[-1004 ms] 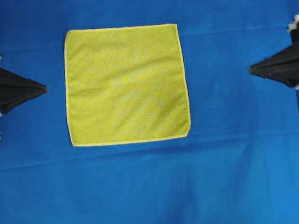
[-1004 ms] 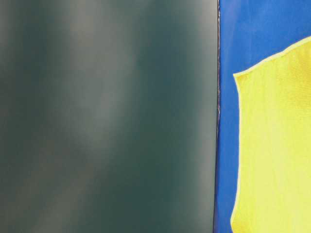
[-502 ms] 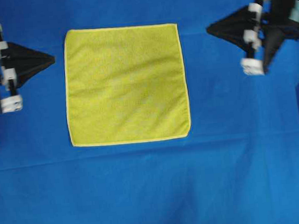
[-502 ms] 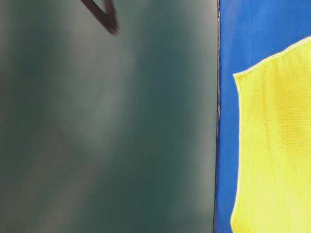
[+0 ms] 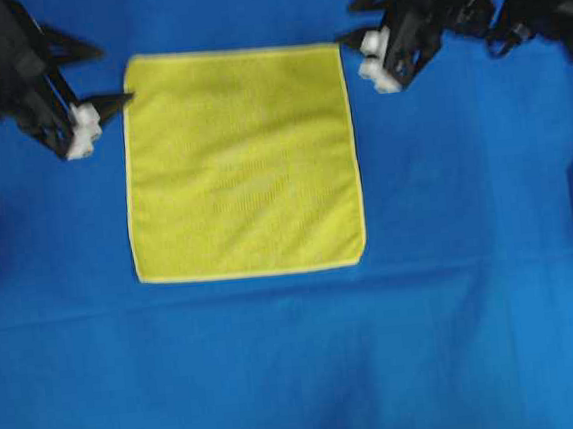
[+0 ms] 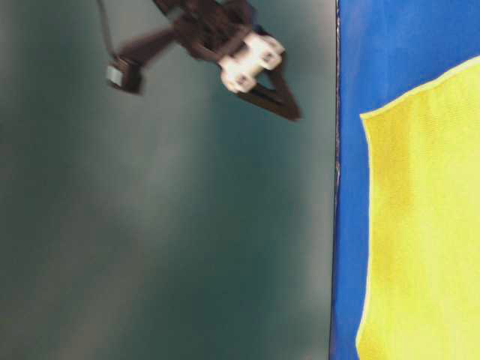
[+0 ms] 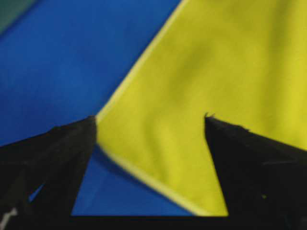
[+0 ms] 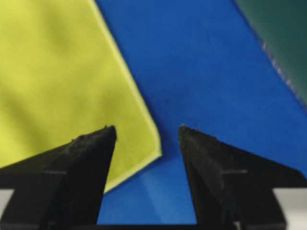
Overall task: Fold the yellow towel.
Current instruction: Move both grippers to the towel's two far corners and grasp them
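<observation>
We note a large plain blue cloth (image 5: 300,364) covering the work surface, faintly creased. Beyond its edge, we see a smooth, dull dark green surface (image 6: 165,240), unevenly lit.

one yellow towel (image 5: 241,161), one blue cloth (image 5: 300,364), seemingly two grippers

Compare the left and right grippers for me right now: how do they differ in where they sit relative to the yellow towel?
The left gripper sits at the yellow towel's top-left corner in the overhead view; the right gripper is at its top-right corner. In the wrist views, the left gripper's open jaws frame the corner with towel filling most of the gap, while the right gripper's gap shows mostly the blue cloth beside the corner tip. Both are open and hold nothing; the towel lies flat, unfolded.
</observation>
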Robot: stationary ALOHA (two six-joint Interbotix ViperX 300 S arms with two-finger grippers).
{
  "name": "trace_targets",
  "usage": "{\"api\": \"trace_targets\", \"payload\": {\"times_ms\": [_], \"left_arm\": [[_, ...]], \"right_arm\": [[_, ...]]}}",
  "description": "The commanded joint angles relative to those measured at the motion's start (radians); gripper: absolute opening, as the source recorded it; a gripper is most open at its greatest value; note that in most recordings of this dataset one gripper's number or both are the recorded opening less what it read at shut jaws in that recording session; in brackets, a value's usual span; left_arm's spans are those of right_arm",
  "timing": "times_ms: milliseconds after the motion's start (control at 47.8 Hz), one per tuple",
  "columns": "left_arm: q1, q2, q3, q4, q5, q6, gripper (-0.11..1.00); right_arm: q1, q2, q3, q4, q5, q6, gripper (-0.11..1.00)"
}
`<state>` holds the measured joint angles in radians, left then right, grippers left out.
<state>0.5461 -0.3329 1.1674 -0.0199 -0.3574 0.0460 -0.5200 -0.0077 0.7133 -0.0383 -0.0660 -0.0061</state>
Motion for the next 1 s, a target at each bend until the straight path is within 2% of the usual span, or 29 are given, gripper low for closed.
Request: {"api": "trace_targets", "payload": {"times_ms": [0,209,481,564,627,669,794,920,983], "left_arm": [[0.031,0.081,-0.034,0.000,-0.046,0.006,0.85],[0.087,0.236,-0.072,0.000,-0.095,0.009,0.86],[0.153,0.367,-0.118,-0.002,-0.100,0.011,0.85],[0.155,0.376,-0.121,0.000,-0.092,0.011,0.84],[0.153,0.374,-0.118,-0.002,-0.087,0.009,0.80],[0.153,0.373,-0.114,-0.002,-0.086,0.009,0.75],[0.153,0.370,-0.104,0.000,-0.081,0.011,0.42],[0.152,0.370,-0.101,-0.002,-0.081,0.011,0.09],[0.149,0.368,-0.101,0.000,-0.080,0.011,0.02]], "right_arm": [[-0.008,0.054,-0.046,-0.006,-0.002,0.000,0.59],[-0.020,0.172,-0.091,-0.011,-0.002,0.000,0.59],[-0.038,0.242,-0.114,-0.011,-0.009,0.000,0.58],[-0.037,0.245,-0.115,-0.012,-0.009,0.000,0.56],[-0.037,0.245,-0.115,-0.014,-0.005,-0.002,0.48],[-0.037,0.245,-0.114,-0.017,-0.003,-0.002,0.40],[-0.037,0.244,-0.109,-0.029,-0.002,-0.002,0.04],[-0.037,0.244,-0.110,-0.031,-0.005,-0.002,0.02],[-0.037,0.244,-0.110,-0.029,-0.008,-0.002,0.02]]}}
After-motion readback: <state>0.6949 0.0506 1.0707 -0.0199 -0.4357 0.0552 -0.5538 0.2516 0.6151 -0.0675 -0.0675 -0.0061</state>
